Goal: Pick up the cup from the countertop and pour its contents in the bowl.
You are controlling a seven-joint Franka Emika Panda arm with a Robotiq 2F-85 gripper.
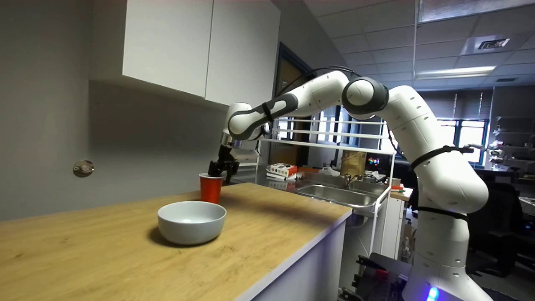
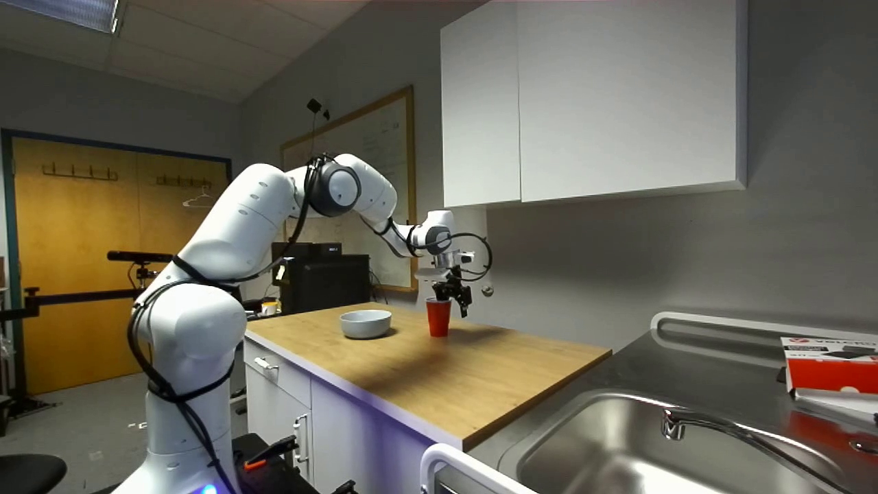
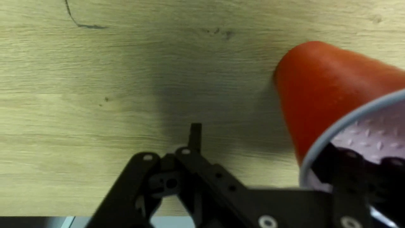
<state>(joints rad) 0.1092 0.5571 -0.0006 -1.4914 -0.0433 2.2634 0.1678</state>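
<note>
In an exterior view, see the red cup (image 1: 210, 190) upright on the countertop (image 1: 267, 234), at eight o'clock from mid-picture. Find the gripper (image 1: 222, 174) at one o'clock from the cup, pointing down off the white arm (image 1: 328, 90). Note the fingers (image 1: 215, 168) well spread, with one inside the cup's mouth and the other outside, at the three o'clock side, down past rim level. Find the bowl (image 1: 190, 230) at seven o'clock from the cup, slightly covering the cup's foot from this angle.

In an exterior view, with the sink (image 2: 597, 446) at five o'clock, find the cup at six o'clock from mid-picture and the bowl at nine o'clock from it, with bare countertop between. See spread fingers here too: one into the mouth, tip hidden by the cup, one outside at three o'clock.

In the wrist view, see the cup at three o'clock, cut off by the picture's edge, with one finger, dark and blurred, inside the pale mouth toward four o'clock. See the other finger just below mid-picture, at six o'clock, over bare countertop, apart from the cup. Read the gap as wide, straddling rim and wall rather than pinching. Cannot tell about contact with the wall from within. Note a thin dark mark (image 3: 91, 26) on the countertop at ten o'clock.
</note>
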